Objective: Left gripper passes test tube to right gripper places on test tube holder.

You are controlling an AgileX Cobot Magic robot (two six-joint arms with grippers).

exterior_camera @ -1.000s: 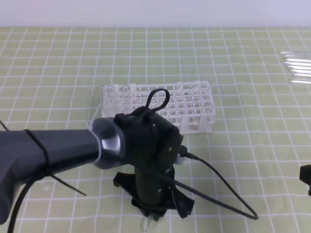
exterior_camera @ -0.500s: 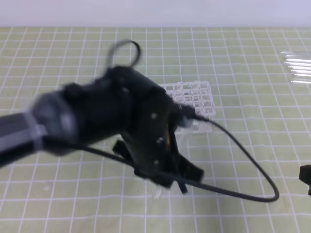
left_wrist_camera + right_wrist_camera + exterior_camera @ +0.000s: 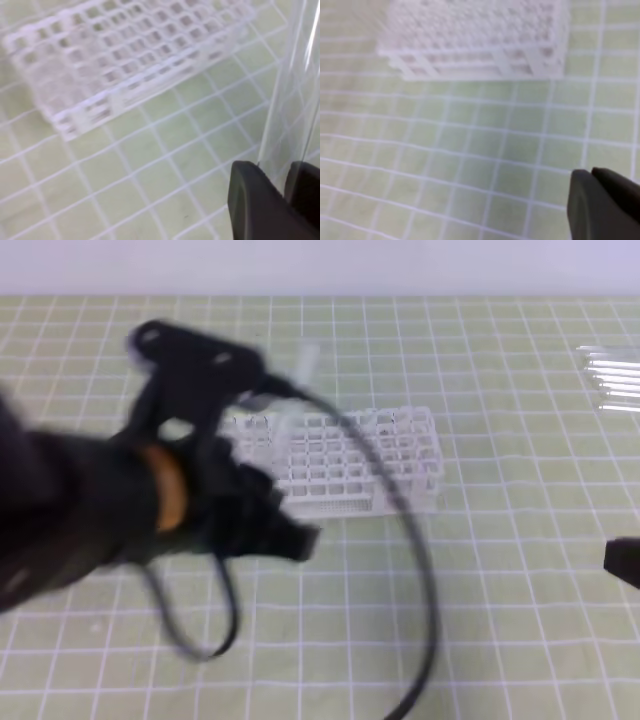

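Clear glass runs up out of my left gripper (image 3: 284, 192): the test tube (image 3: 292, 85) is pinched between my two black fingers (image 3: 252, 200), its long axis rising away from them toward the top of the left wrist view. From overhead my left arm is badly blurred, raised over the left half of the green checked tabletop (image 3: 480, 620), and a pale streak above it near the far edge is probably the tube's free end, though I cannot be sure. The handover turns on that free length, since it is what my other hand must close on, and it points up and away from my fingers. My right gripper (image 3: 602, 200) is well apart, only a dark tip at the right edge of the tabletop; its fingers lie close together with nothing seen between them. The white test tube holder (image 3: 345, 465) stands in the middle of the tabletop, between the two arms, so in my judgement the pass should happen clear above it. My black cable (image 3: 415, 570) loops down in front of it. A bundle of spare tubes (image 3: 612, 380) lies at the far right corner.
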